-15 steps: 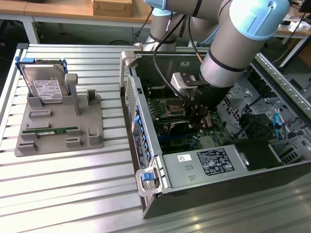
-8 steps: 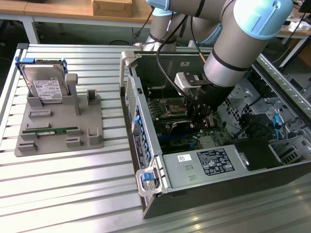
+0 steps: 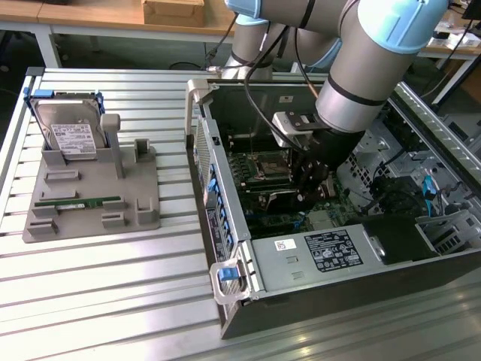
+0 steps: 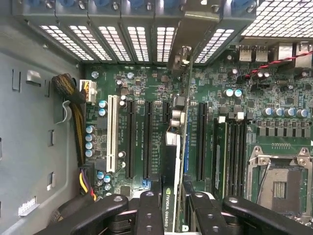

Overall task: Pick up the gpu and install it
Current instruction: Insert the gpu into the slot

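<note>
The grey and pale-blue arm reaches down into the open computer case (image 3: 225, 248) at the centre right of the exterior view, its black gripper (image 3: 312, 180) low over the green motherboard (image 3: 263, 169). In the wrist view the gripper (image 4: 170, 208) shows matte black jointed fingers (image 4: 149, 213) at the lower centre of the frame, closed on the gpu (image 4: 169, 171), a thin dark card seen edge-on with a printed label strip on its face. The card stands upright above the motherboard (image 4: 146, 127), running up the middle of the frame between the long black expansion slots (image 4: 146, 137), and its silver metal end bracket (image 4: 188, 39) reaches the perforated slot covers at the case's rear wall near the top centre. A white slot (image 4: 111, 132) lies further left beside a bundle of braided cables (image 4: 73, 112); the square metal processor socket (image 4: 279, 181) sits at lower right.

At the left of the exterior view a grey plastic fixture tray (image 3: 90, 207) lies on the ribbed aluminium table (image 3: 113, 301), holding a silver hard drive (image 3: 71, 131) with a white label, propped upright, and a narrow green memory stick (image 3: 79, 202) lying flat.
</note>
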Tool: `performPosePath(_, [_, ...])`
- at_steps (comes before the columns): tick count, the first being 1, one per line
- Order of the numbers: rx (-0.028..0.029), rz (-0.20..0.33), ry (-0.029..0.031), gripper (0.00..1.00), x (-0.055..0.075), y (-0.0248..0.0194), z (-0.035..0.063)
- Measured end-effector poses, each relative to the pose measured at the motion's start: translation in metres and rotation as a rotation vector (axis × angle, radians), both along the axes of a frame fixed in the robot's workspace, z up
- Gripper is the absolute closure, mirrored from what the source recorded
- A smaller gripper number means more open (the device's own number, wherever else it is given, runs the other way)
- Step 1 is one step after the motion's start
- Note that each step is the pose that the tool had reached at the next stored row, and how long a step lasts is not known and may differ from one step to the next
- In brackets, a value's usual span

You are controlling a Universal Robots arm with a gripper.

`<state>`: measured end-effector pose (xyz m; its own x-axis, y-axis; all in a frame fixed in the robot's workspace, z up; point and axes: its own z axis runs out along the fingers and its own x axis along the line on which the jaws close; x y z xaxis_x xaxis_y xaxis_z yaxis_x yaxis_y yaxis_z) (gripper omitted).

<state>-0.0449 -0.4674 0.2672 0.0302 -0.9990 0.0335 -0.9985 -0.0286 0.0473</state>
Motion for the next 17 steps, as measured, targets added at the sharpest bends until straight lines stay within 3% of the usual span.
performPosePath(10, [-0.0026,0.000,0.0045,0.73,0.008,0.0031,-0.0001])
performPosePath(15, [-0.0031,0.000,0.0047,0.73,0.008,0.0095,0.0000])
performPosePath(17, [-0.0050,0.000,0.0046,0.73,0.008,0.0149,0.0000])
